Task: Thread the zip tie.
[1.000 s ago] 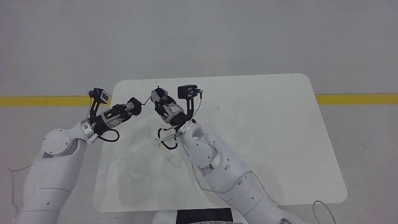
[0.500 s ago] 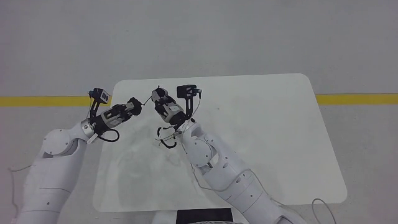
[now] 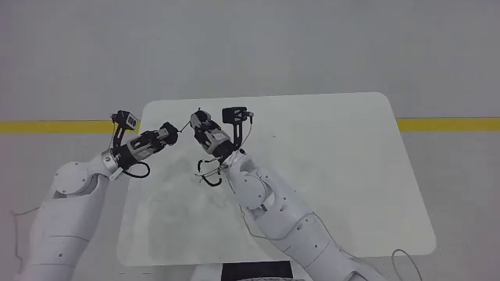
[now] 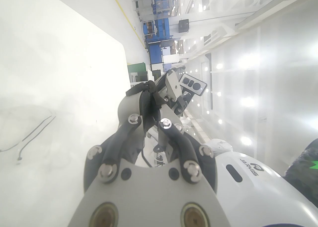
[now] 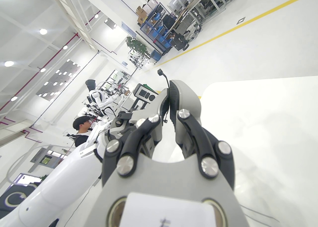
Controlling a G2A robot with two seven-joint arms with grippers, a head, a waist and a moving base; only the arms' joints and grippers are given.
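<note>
Δ vs 1.0 s ago: the right arm's elbow and forearm have shifted slightly toward 9 o'clock, and the left shoulder has eased a touch the same way. Both tips sit almost where they were.

Left end effector [image 3: 173, 131]: above the tabletop [image 3: 336, 172] near its 10 o'clock corner, tip pointing to about 2 o'clock. In its wrist view the fingers [image 4: 129, 106] are drawn together. What sits between the pads cannot be made out.

Zip tie [image 3: 185, 124]: from above it is a thin dark line bridging the small gap between the two tips, running toward 1 o'clock from the left tip. It is off the tabletop, held in the air.

Right end effector [image 3: 198, 119]: just at 2 o'clock of the left one, tip pointing to 11 o'clock. In its wrist view the fingers [image 5: 178, 96] are pressed together on the black strap. The zip tie's head pokes out just past the fingertips, and the strap runs back into the seam between the pads.

Yellow floor line [image 3: 453, 124]: on the floor at the tabletop's 3 o'clock side.
</note>
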